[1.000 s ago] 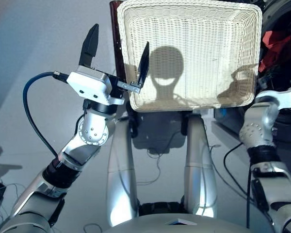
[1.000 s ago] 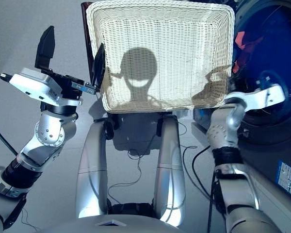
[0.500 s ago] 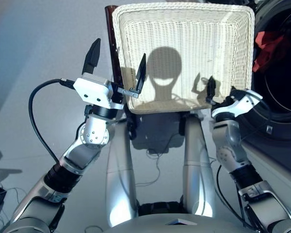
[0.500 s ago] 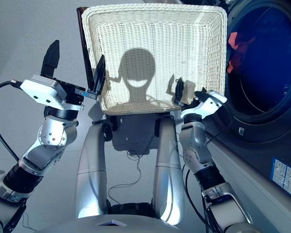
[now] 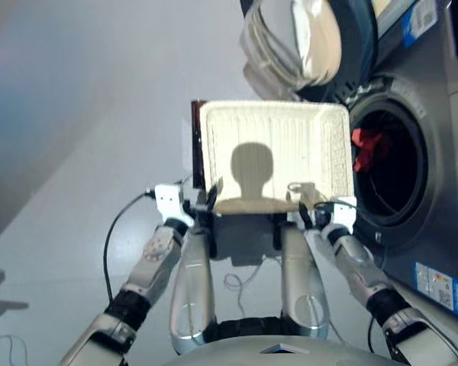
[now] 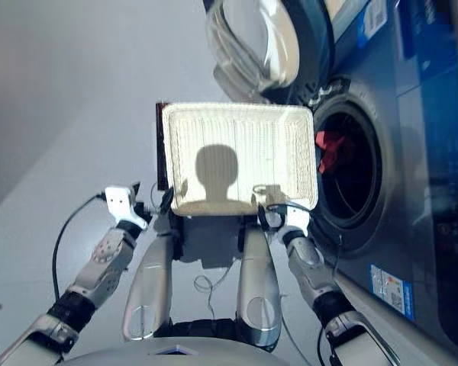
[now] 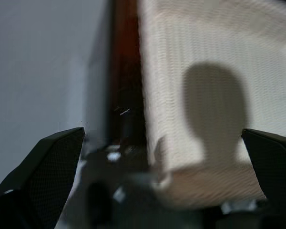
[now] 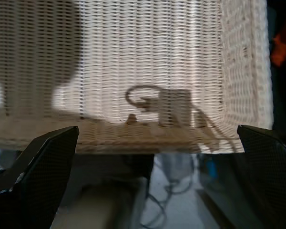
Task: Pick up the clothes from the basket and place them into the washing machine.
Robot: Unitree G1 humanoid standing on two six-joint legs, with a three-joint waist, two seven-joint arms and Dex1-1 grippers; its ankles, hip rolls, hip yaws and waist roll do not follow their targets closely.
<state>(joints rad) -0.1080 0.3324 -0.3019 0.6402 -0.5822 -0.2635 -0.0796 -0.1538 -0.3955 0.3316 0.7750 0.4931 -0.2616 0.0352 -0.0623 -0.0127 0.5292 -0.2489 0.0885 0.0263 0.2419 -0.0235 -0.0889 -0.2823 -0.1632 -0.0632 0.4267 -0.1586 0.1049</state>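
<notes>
Clothes: one coral-red garment (image 5: 364, 145) visible, lying inside the drum just past the mouth; navy and black pieces not made out in the dark drum
Basket: one cream-white wicker tray (image 5: 332, 122), bare of clothes, set directly ahead and just beside the drum mouth
Washing machine: one dark grey front-loader (image 5: 420, 99), at right, drum mouth open
Porthole door: one (image 5: 305, 38), swung wide, above the far rim of the basket
Progress: basket emptied; judged complete or nearly so, pending sight of the two darker garments; door not yet shut
Left gripper: (image 5: 193, 207) near the basket's near left corner, fingers (image 7: 52, 160) spread wide, nothing held
Right gripper: (image 5: 314, 211) near the basket's near right corner, fingers (image 8: 43, 164) spread wide, nothing held
Dark red-brown panel: one (image 5: 196, 145), upright against the basket's left side
Stickers: blue labels on the machine front, one at lower right (image 5: 433, 284)
Floor: pale grey (image 5: 76, 114), cables trailing beneath the basket
</notes>
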